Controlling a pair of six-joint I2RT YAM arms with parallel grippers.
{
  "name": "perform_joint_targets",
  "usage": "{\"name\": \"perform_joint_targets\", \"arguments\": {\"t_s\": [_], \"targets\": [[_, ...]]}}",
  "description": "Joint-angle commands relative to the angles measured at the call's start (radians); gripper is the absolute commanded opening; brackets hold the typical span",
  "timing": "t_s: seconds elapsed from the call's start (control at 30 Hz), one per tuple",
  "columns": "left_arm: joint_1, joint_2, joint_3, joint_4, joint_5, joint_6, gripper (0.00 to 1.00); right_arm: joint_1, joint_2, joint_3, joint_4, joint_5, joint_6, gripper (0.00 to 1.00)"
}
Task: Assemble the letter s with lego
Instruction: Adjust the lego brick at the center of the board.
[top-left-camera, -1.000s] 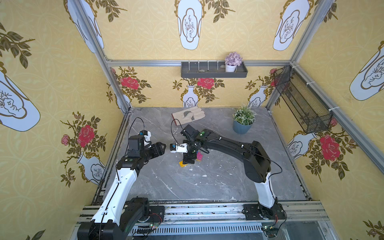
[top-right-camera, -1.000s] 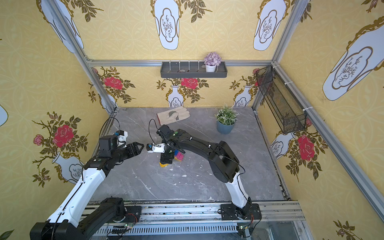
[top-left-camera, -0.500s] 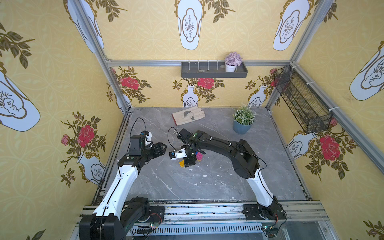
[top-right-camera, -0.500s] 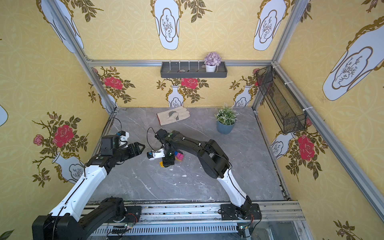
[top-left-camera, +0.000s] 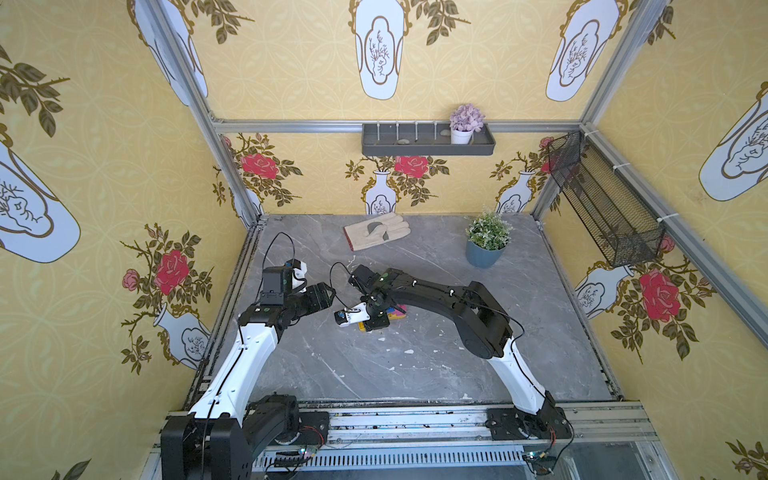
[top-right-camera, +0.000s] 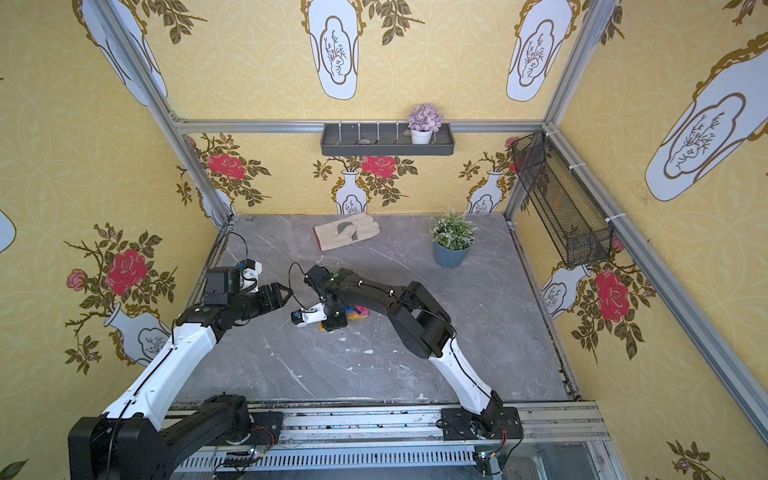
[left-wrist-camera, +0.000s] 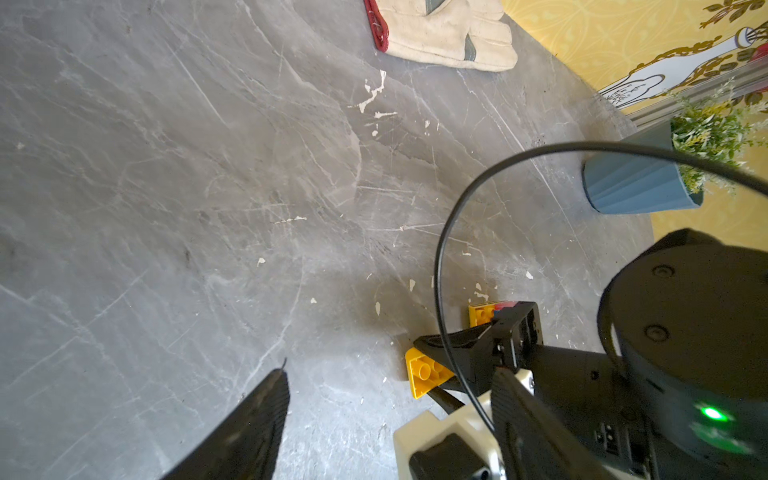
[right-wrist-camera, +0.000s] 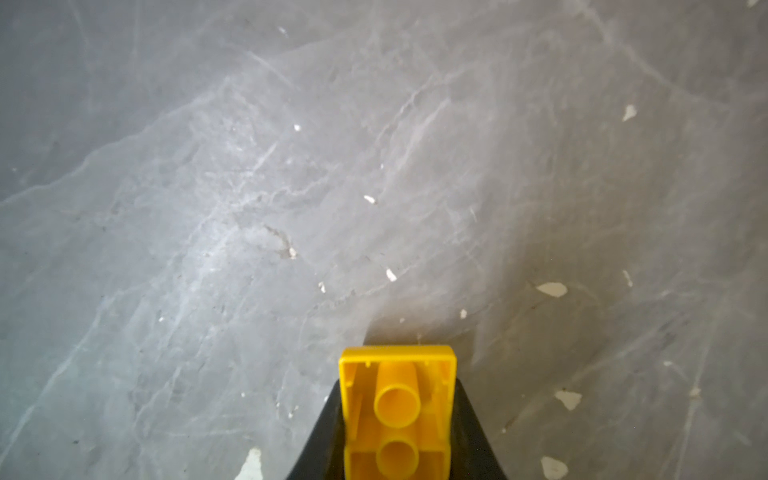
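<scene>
Right wrist view: the right gripper (top-left-camera: 373, 323) was clamped across the long sides of one yellow brick (right-wrist-camera: 397, 374), whose hollow underside with two tubes faced the camera. The brick sat low over the table (top-left-camera: 415, 365), just beside the other lego. I could not tell whether it touched the surface. The left gripper (top-left-camera: 328, 294) stood apart with its jaws spread and nothing between them.

Handling, as a judgement: the bricks are hard, light plastic with smooth sides, so they are stiff and not fragile but likely to slip or twist if pinched off-centre. The best hold looks like the flat long walls at mid-length, keeping the studs and the hollow underside free for mating.

Count:
- **Yellow:** two bricks, the held one and a second yellow brick (left-wrist-camera: 481, 314) flat on the table.
- **Pink:** one pink brick (top-left-camera: 400, 309) clearly seen in both top views.
- **Blue and any second pink:** mostly hidden under the right arm and too small to confirm.
- **Other items:** one glove (top-left-camera: 376, 235) and one potted plant (top-left-camera: 486, 245), both well apart at the back.
</scene>
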Motion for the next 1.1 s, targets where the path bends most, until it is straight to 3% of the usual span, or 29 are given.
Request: {"name": "perform_joint_targets", "arguments": {"t_s": [0.0, 0.13, 0.27, 0.4, 0.57, 0.67, 0.87, 0.97, 1.07], "targets": [[0.000, 0.002, -0.004, 0.020, 0.022, 0.009, 0.79, 0.005, -0.027, 0.014, 0.008, 0.026, 0.008, 0.13], [0.000, 0.000, 0.010, 0.024, 0.031, 0.011, 0.79, -0.023, -0.114, 0.030, 0.062, -0.051, 0.087, 0.10], [0.000, 0.002, 0.030, 0.059, 0.084, 0.011, 0.79, -0.104, -0.213, 0.040, 0.110, -0.193, 0.251, 0.10], [-0.002, 0.010, 0.034, 0.127, 0.149, -0.003, 0.79, -0.197, -0.352, -0.085, 0.250, -0.352, 0.448, 0.11], [-0.085, -0.001, 0.026, 0.220, 0.228, 0.047, 0.79, -0.337, -0.494, -0.300, 0.573, -0.577, 0.912, 0.13], [-0.156, -0.019, 0.009, 0.302, 0.228, 0.052, 0.79, -0.375, -0.535, -0.414, 0.749, -0.626, 1.137, 0.16], [-0.198, -0.041, -0.046, 0.499, 0.278, -0.036, 0.79, -0.359, -0.538, -0.580, 1.044, -0.694, 1.479, 0.20], [-0.202, -0.027, -0.021, 0.428, 0.214, -0.023, 0.79, -0.358, -0.481, -0.619, 1.260, -0.718, 1.696, 0.22], [-0.200, -0.004, -0.001, 0.378, 0.169, 0.004, 0.79, -0.390, -0.392, -0.570, 1.312, -0.736, 1.825, 0.23]]}}
